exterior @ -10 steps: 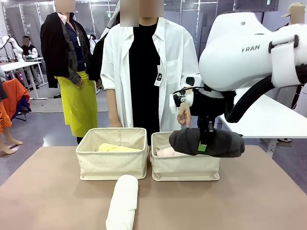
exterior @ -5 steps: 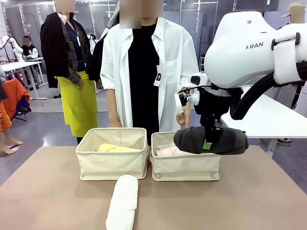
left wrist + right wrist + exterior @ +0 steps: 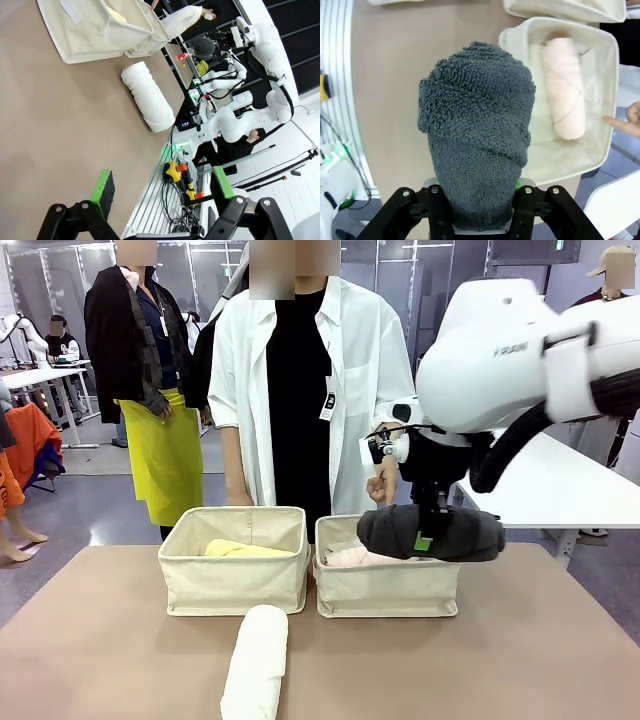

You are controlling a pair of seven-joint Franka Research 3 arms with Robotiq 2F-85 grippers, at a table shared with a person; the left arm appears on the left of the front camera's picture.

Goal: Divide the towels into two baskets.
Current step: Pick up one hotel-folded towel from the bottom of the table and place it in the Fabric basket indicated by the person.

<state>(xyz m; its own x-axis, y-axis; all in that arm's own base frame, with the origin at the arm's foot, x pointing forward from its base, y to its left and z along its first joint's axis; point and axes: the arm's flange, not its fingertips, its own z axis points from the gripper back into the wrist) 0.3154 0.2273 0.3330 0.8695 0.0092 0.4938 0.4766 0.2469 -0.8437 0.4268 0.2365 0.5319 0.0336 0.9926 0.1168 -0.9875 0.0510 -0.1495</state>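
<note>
**Front view: dark grey towel held at the right basket's right end**

On the bench [image 3: 100, 640], the left basket [image 3: 233, 585] holds the yellow towel [image 3: 245, 549]. The white towel [image 3: 256, 662] lies at its 6 o'clock. The right arm reaches down from 2 o'clock, and the right gripper [image 3: 425, 540] has its fingers clamped on the dark grey towel [image 3: 475, 532], level above the right basket [image 3: 385, 598]. The right wrist view reveals the pink towel [image 3: 563, 90] inside and a person's hand [image 3: 627, 120] beside the rim. In the left wrist view the left gripper [image 3: 162, 185] hangs over bare bench, fingers apart.

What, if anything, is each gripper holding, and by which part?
The right gripper grips the dark grey towel around the middle of the roll, with both ends sticking out. The left gripper is open and holds nothing.
</note>
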